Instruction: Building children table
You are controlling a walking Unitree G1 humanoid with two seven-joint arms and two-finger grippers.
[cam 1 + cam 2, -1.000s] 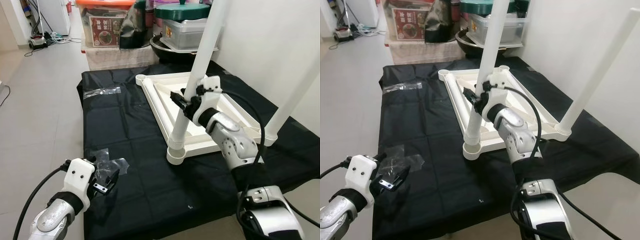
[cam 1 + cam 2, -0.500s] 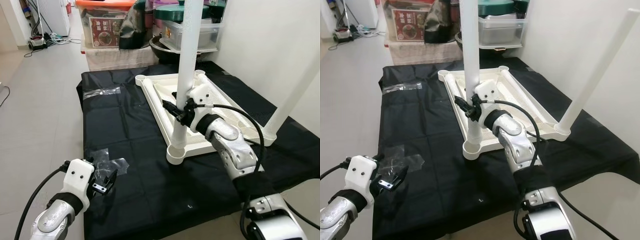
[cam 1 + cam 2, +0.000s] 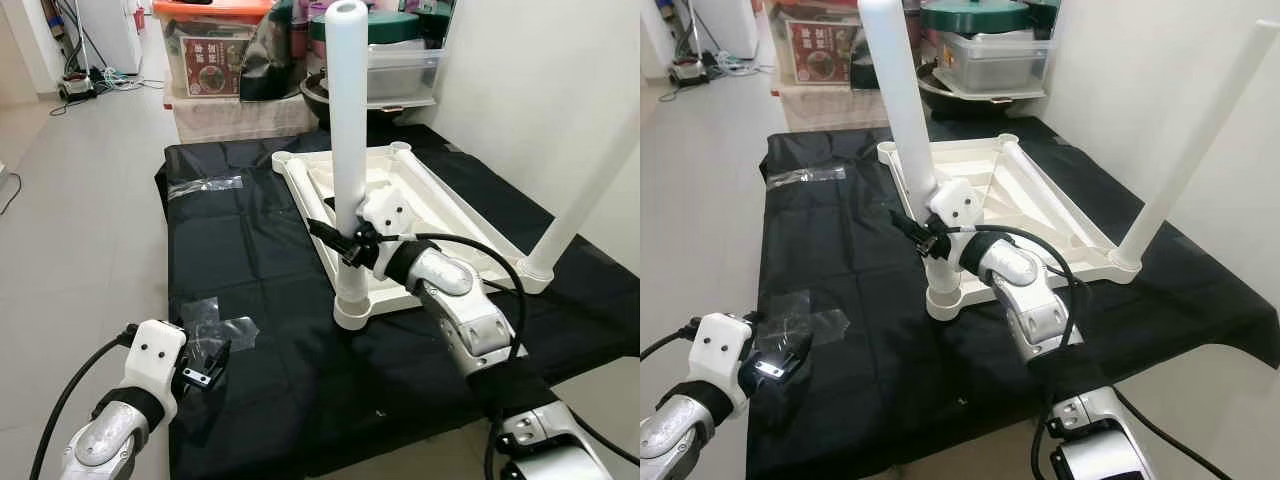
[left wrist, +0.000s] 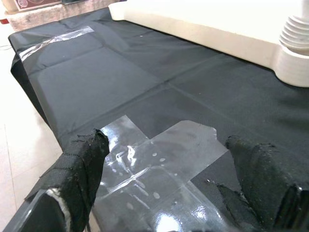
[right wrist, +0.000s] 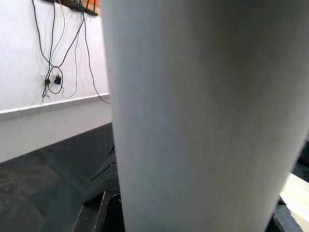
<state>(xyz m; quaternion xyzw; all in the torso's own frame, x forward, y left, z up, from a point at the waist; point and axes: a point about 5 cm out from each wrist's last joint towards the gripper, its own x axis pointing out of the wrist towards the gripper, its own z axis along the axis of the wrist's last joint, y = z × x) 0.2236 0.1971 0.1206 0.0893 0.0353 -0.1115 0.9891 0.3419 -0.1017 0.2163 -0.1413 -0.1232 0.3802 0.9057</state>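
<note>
My right gripper (image 3: 352,243) is closed around the white leg (image 3: 348,140) standing in the tabletop (image 3: 440,205) corner; my left gripper (image 3: 203,362) hangs open, holding nothing.

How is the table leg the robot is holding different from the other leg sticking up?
The held leg stands at the tabletop's near left corner, gripped by the right gripper; the far leg stands at the right corner, untouched. The held leg looks upright; the far leg looks slanted. Both are white tubes.

The floor (image 3: 70,200) has pale grey tiles. A white wall (image 3: 540,80) stands on the right. Plastic storage boxes (image 3: 210,60) sit stacked at the back
</note>
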